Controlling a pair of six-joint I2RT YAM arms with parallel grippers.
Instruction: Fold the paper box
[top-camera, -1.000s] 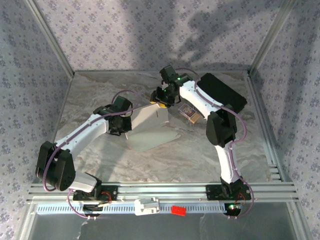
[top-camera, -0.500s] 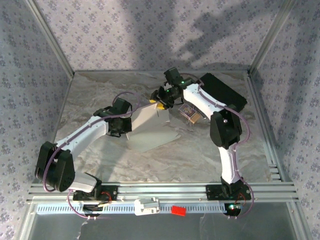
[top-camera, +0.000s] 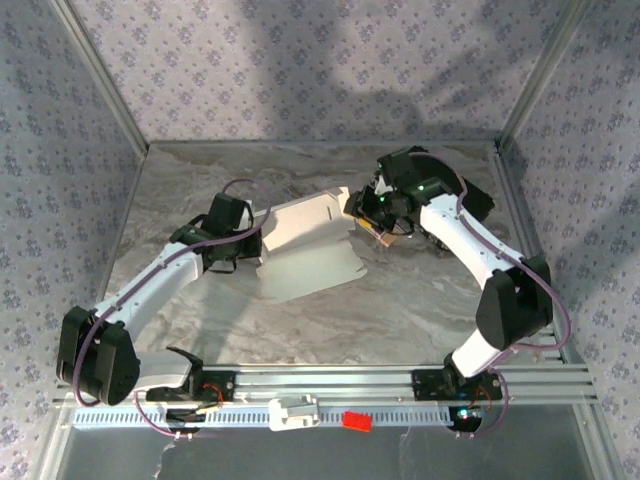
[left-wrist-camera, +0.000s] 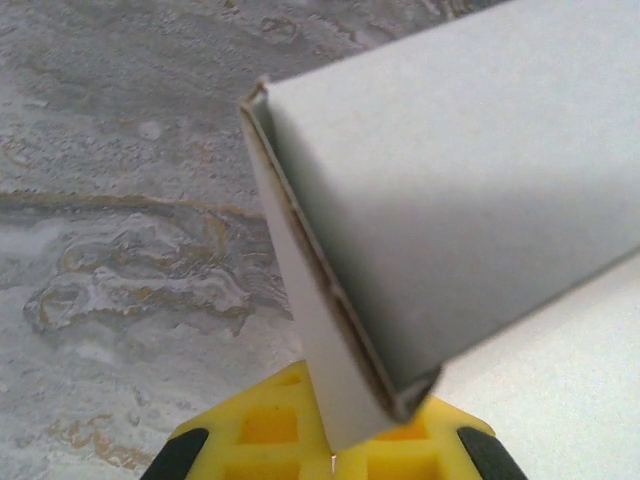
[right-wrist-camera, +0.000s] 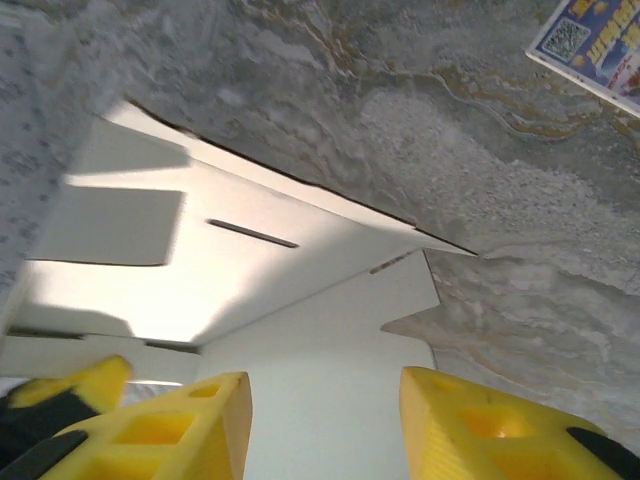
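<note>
The paper box (top-camera: 310, 255) is a white notched cardboard sheet lying mid-table with its far panel raised and folded over. My left gripper (top-camera: 244, 246) is shut on the box's left edge; in the left wrist view its yellow fingers (left-wrist-camera: 250, 435) pinch the doubled cardboard (left-wrist-camera: 450, 180). My right gripper (top-camera: 362, 206) hovers at the box's far right corner. In the right wrist view its gripper (right-wrist-camera: 325, 420) stands open, with the flat white panel (right-wrist-camera: 300, 300) lying beyond its yellow fingertips and nothing pinched between them.
A small tan and purple packet (top-camera: 388, 235) lies just right of the box, and shows as the packet (right-wrist-camera: 600, 50) at the upper right. A black case (top-camera: 474, 196) sits at the back right, partly under the right arm. Patterned walls surround the marble table (top-camera: 400, 310).
The right arm has swung rightward from above the box's raised flap to its right corner. The flap has dropped from steeply upright to a lower lean. The left gripper kept its hold.
</note>
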